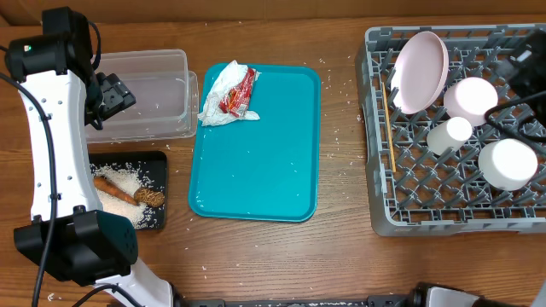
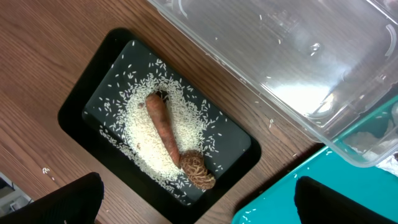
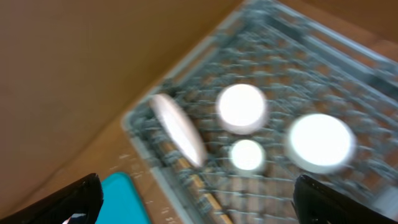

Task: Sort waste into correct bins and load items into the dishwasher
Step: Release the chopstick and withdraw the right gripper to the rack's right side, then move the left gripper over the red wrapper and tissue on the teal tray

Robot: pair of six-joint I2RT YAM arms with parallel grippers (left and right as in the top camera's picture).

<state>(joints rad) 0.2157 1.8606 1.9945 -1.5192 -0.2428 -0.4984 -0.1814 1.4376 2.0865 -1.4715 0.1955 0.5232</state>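
Observation:
The crumpled white napkin [image 1: 219, 95] and the red-and-white wrapper [image 1: 239, 92] lie on the far left corner of the teal tray [image 1: 256, 162]. The black tray [image 1: 159, 162] holds loose rice [image 2: 146, 134], an orange carrot-like stick [image 2: 163, 124] and a brown lump [image 2: 198, 169]. The clear tub [image 1: 149, 94] looks empty. My left gripper [image 2: 199, 202] hangs open above the black tray's far edge, holding nothing. In the grey rack [image 1: 384, 217] stand a plate [image 1: 420, 72], two bowls [image 1: 472, 98] [image 1: 508, 162], a cup [image 1: 450, 134] and a wooden stick [image 1: 388, 128]. My right gripper [image 3: 199, 199] hovers open and empty above the rack; its view is blurred.
Stray rice grains dot the wooden table [image 1: 341, 136] between the teal tray and the rack. The left arm's white links [image 1: 51, 162] stand along the table's left edge beside the black tray. Dark parts of the right arm [image 1: 529, 77] overhang the rack's far right.

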